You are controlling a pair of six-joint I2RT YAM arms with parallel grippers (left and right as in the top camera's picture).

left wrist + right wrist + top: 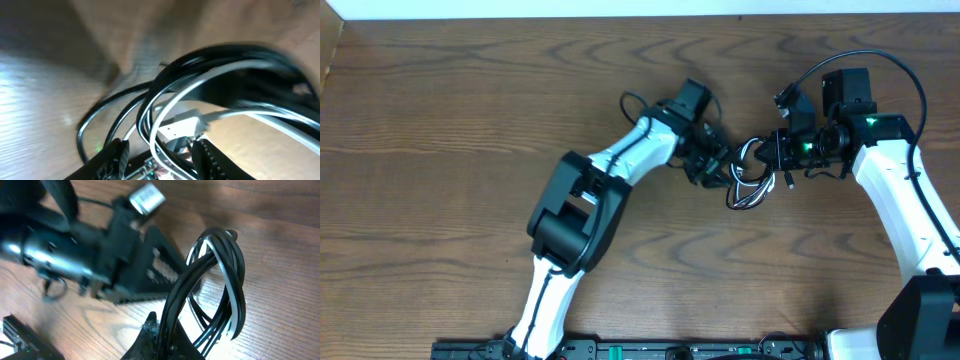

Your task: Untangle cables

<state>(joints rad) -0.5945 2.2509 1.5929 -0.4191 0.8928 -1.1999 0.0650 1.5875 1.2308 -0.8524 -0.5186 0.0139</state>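
Note:
The black and white cables (752,178) hang coiled together in a small tangled bundle above the wooden table, between the two grippers. My left gripper (718,165) is at the bundle's left side; in the left wrist view its jaws (160,159) stand open with black and white strands (210,75) running between them. My right gripper (775,152) is at the bundle's right side. In the right wrist view its jaws (167,336) are shut on black strands of the cables (220,280), which loop up off the table. A white plug (180,125) shows close to the left jaws.
The wooden table (440,150) spreads around the arms. The left arm's white and black links (580,210) cross the middle. The right arm's thick black wire (880,65) arcs at the back right. A white wall edge (620,8) runs along the far side.

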